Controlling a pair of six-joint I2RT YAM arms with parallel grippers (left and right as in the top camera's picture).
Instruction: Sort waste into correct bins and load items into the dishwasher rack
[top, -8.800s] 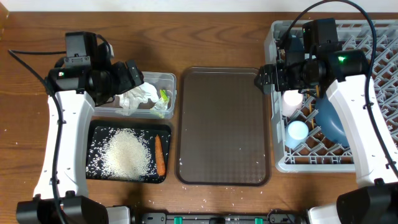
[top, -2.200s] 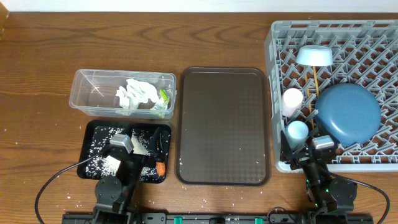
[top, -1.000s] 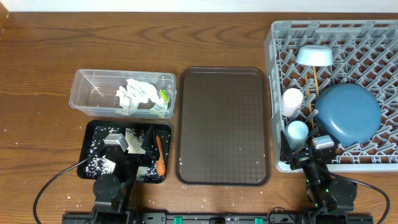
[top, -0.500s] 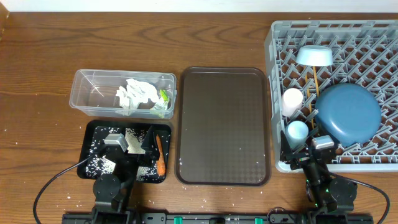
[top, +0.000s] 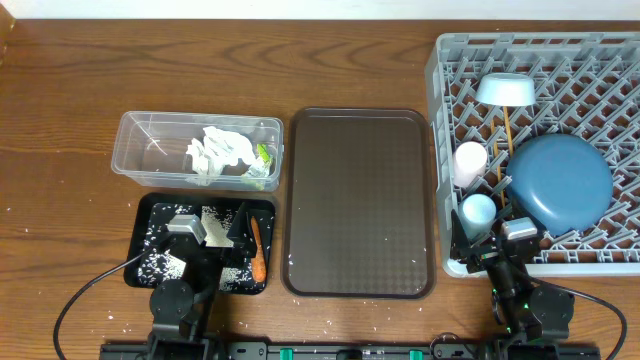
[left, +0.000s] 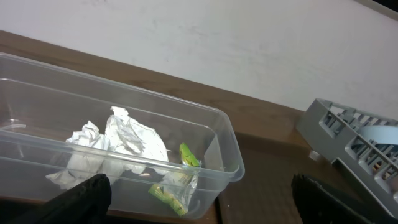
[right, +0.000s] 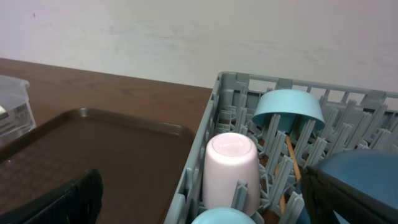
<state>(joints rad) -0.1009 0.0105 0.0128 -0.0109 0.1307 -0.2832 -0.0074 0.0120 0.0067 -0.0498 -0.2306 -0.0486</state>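
From above, my left gripper (top: 205, 232) hangs wide open, empty, over the black tray (top: 141, 245); the carrot (top: 257, 250) lies just at its right, pointing away from me. Left wrist: the napkin (left: 118, 146) sits in the clear tub (left: 37, 93) ahead. Right wrist: my right gripper (right: 199, 208) is open, empty, before the rack (right: 202, 152).

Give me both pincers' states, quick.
Left pincer: open, holding nothing.
Right pincer: open, holding nothing.
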